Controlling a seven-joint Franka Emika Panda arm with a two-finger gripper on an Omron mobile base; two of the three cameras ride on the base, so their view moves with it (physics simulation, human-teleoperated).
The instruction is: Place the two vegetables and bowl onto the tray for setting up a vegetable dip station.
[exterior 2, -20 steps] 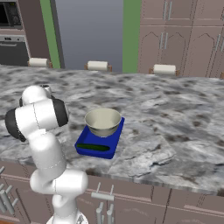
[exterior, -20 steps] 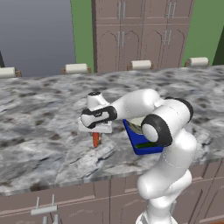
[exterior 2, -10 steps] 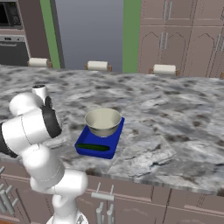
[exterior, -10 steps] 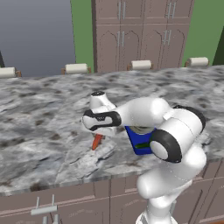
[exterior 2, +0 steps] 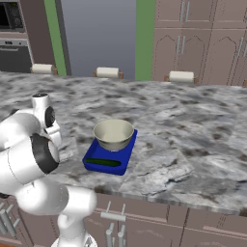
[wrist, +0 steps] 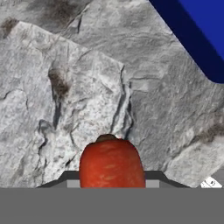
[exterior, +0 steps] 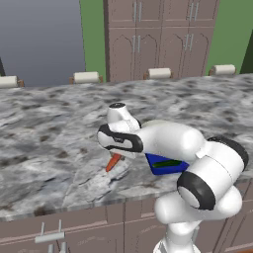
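Note:
My gripper [exterior: 117, 154] is shut on the orange-red carrot [exterior: 113, 162] and holds it just above the marble counter, left of the blue tray [exterior: 157, 160]. In the hand view the carrot [wrist: 111, 164] pokes out between my jaws, with a corner of the tray [wrist: 197, 30] at the upper right. The cream bowl [exterior 2: 113, 134] stands on the far half of the tray [exterior 2: 126, 153]. The dark green vegetable [exterior 2: 102, 162] lies along the tray's near edge. It shows as a green strip [exterior: 171, 162] beside my forearm in the left base view.
The grey marble counter [exterior 2: 183, 144] stretches wide to both sides of the tray. Stools with white padded backs line its far edge. Brown cabinets [exterior: 148, 34] stand behind. My own bent arm [exterior: 197, 163] hangs over the counter's front edge near the tray.
My hand has carried the carrot a little rightward, closer to the tray. The elbow has swung down and toward the cameras. Tray, bowl and green vegetable have not moved.

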